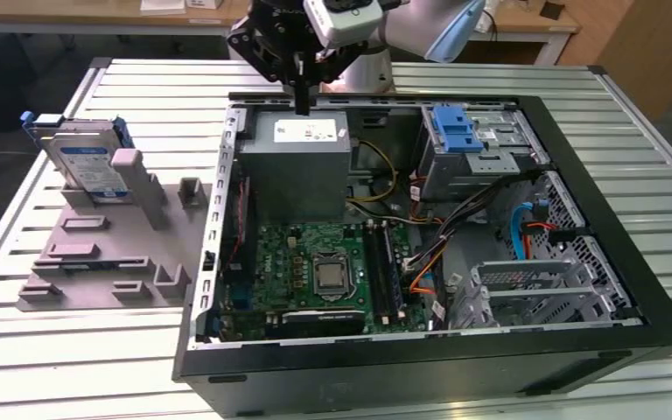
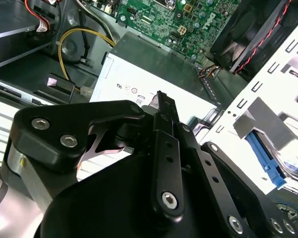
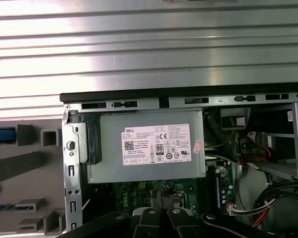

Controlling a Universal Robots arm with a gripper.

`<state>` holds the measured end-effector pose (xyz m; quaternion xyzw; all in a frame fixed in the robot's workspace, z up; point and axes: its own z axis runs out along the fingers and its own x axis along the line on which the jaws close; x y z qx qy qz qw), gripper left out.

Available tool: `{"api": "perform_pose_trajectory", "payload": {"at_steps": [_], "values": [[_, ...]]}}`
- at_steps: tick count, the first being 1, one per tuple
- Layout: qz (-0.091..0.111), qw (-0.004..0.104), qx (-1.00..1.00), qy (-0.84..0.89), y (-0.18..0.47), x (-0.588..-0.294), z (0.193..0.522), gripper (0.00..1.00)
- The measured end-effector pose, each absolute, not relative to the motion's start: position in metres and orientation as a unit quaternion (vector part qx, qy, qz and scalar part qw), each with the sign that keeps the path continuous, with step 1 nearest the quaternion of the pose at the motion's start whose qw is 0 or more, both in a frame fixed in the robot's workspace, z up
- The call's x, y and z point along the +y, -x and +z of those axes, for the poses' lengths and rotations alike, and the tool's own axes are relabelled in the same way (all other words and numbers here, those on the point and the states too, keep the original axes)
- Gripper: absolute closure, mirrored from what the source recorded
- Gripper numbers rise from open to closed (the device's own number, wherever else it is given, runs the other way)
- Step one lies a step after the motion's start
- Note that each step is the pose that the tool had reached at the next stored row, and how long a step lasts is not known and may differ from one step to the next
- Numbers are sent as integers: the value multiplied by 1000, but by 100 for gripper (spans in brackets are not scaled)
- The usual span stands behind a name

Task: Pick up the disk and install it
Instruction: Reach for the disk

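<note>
Disk (image 1: 88, 166): upright on edge in grey fixture (image 1: 102, 262), left of exterior frame. Gripper (image 1: 302, 107): upper centre, over power supply (image 1: 295, 166), fingers together, empty; disk well to its left.

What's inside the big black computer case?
A grey metal box, a green circuit board, cables and a blue latch. The grey box covers whatever lies beneath it. The disk stands outside the case.
</note>
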<state>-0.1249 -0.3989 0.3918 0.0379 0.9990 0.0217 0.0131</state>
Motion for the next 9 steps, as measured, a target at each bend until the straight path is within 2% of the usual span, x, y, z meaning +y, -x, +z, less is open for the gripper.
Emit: {"api": "perform_pose_trajectory", "payload": {"at_steps": [9], "values": [[22, 13, 999, -38, 127, -399, 392, 89]]}}
